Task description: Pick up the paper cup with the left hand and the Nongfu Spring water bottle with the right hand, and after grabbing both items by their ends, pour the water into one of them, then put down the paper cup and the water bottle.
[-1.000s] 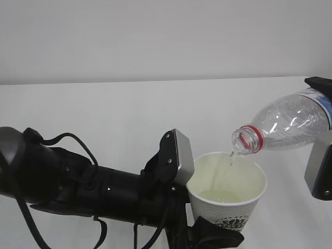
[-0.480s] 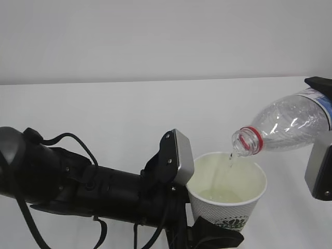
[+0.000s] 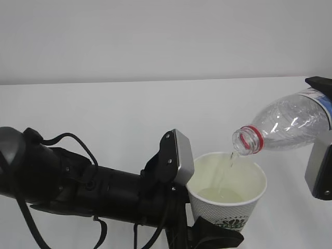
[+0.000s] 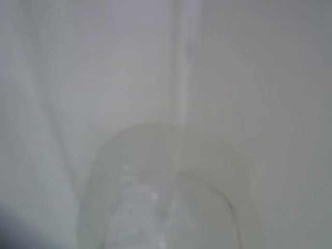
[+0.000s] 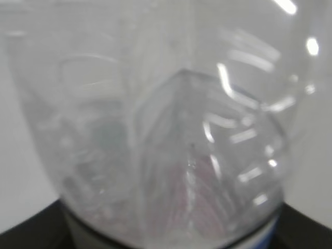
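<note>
Two end effectors hold items: left (image 3: 207, 236) grips the paper cup (image 3: 228, 194), right (image 3: 324, 129) the tilted Nongfu Spring water bottle (image 3: 290, 124).

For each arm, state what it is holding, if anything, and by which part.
Left hand: the paper cup, gripped low, near its base. Right hand: the water bottle, gripped at its bottom end.

Tilted bottle (image 3: 288, 124) (mouth down-left) streams water (image 3: 224, 174) into the paper cup (image 3: 227, 194).
</note>
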Robot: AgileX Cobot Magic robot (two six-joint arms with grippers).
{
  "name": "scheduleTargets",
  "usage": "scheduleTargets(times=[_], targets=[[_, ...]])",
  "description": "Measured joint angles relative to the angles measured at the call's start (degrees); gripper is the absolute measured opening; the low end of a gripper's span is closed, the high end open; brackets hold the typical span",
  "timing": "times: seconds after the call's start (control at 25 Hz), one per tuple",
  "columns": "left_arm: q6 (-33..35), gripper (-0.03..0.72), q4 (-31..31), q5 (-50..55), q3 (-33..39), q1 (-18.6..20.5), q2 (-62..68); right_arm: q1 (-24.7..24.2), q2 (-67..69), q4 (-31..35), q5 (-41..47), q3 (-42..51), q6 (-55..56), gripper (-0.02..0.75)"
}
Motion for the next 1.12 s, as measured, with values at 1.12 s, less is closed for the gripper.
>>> scheduleTargets(times=[1.12], targets=[[0.00, 0.503, 0.00, 0.00, 0.00, 0.00, 0.00, 0.00, 0.00, 0.00, 0.01, 0.00, -0.09, 0.465]])
